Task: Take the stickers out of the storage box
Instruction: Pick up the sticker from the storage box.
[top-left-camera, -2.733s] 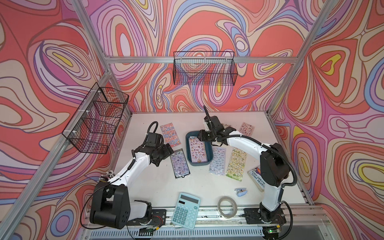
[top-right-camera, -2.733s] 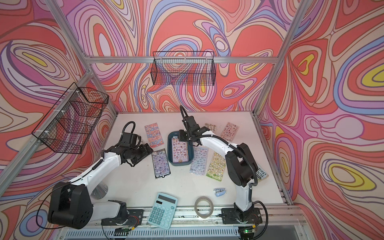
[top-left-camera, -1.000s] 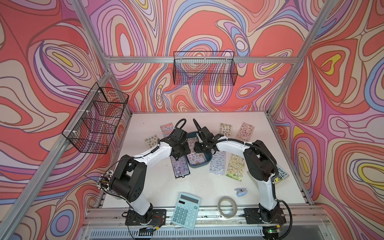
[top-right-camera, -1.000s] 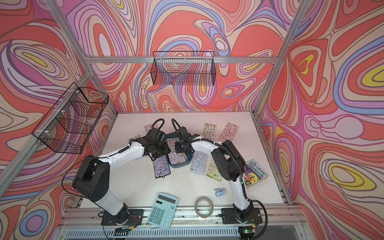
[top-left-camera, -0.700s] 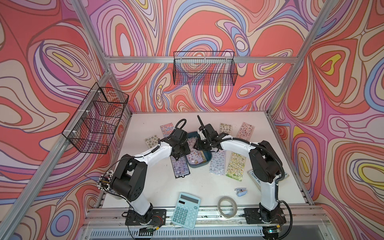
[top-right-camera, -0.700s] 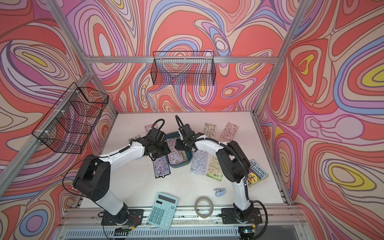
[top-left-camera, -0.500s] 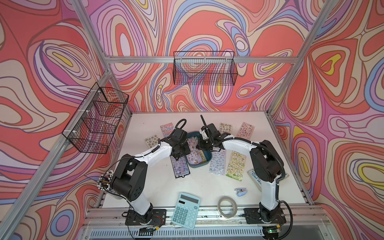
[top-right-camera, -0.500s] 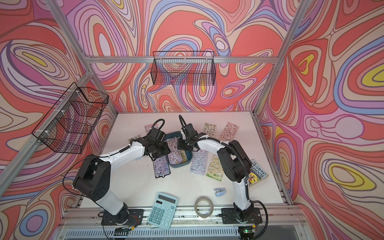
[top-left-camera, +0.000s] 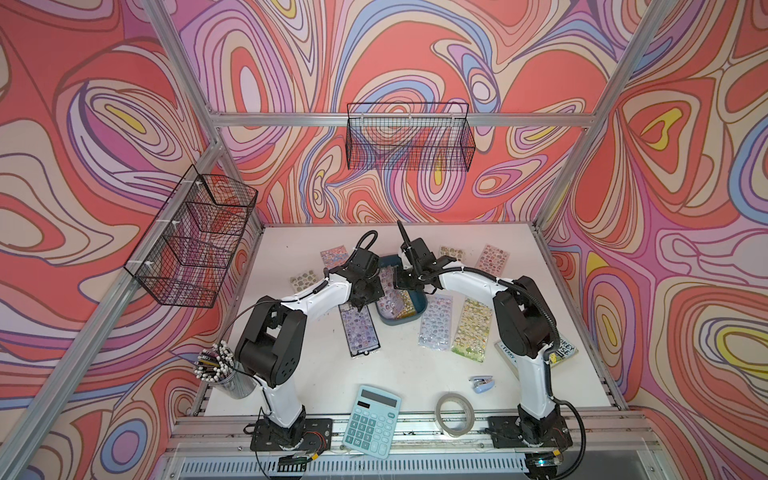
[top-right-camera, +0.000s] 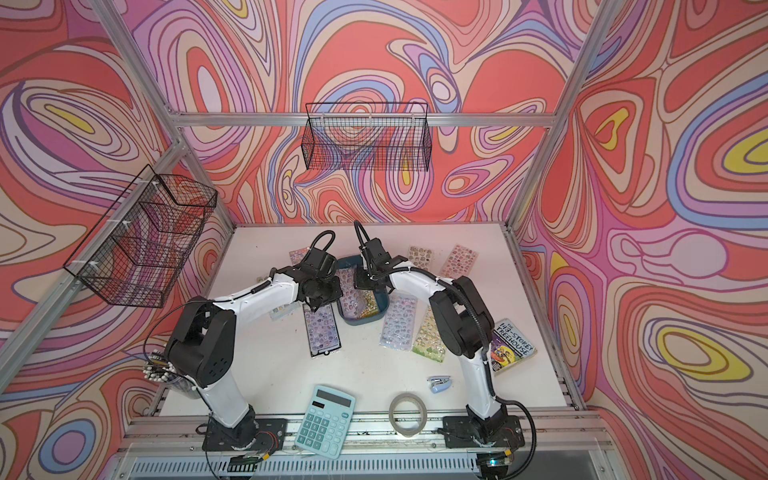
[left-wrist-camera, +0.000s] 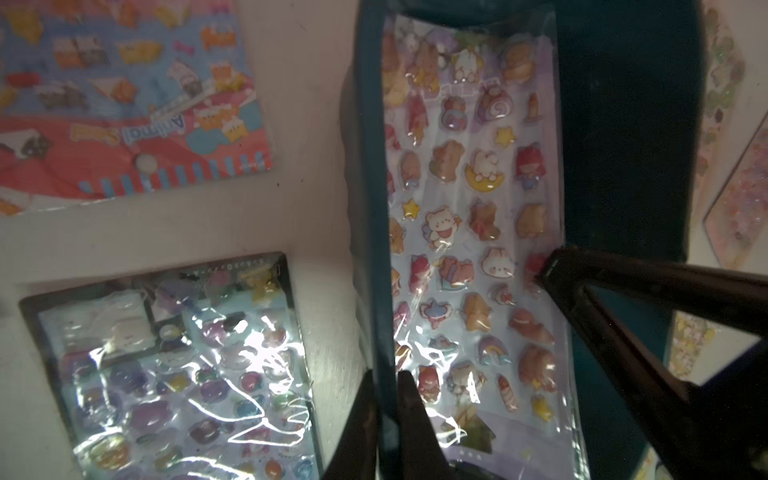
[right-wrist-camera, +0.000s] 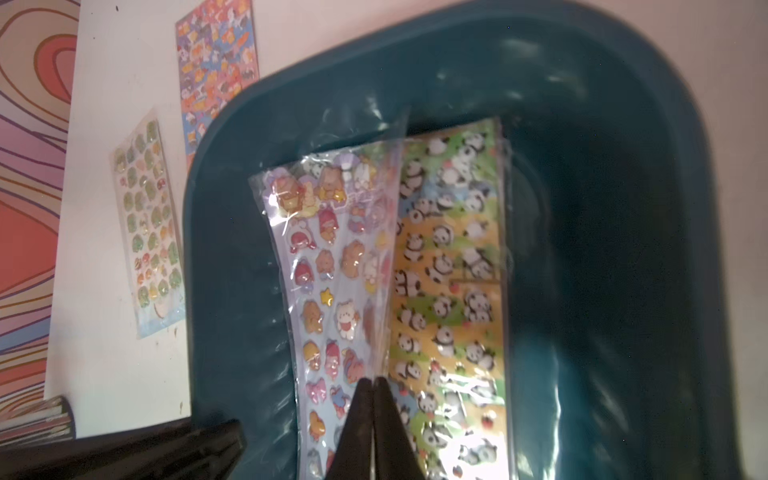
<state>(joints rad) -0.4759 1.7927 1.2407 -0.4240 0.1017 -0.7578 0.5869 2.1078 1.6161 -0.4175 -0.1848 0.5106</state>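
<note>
- Both top views: storage box (top-left-camera: 401, 322) sits centre frame on the counter (top-left-camera: 415, 365). Stickers (top-left-camera: 359, 332) lie spread flat around it, apparently unloaded one sheet at a time. Book (top-right-camera: 509, 347), lower right of frame, reads "143-STOREY TREEHOUSE".
- Left wrist: left gripper (left-wrist-camera: 384, 395), jaws clamped astride the box wall, likely pinning the box against the other arm's pull. Red-blue sheet (left-wrist-camera: 124, 104) out on the counter reads "Animal".
- Right wrist: right gripper (right-wrist-camera: 372, 390), jaws closed on the edge of the purple sheet (right-wrist-camera: 332, 270). That edge is raised off the panda sheet (right-wrist-camera: 449, 270). Both sheets are inside the box. No legible print.
</note>
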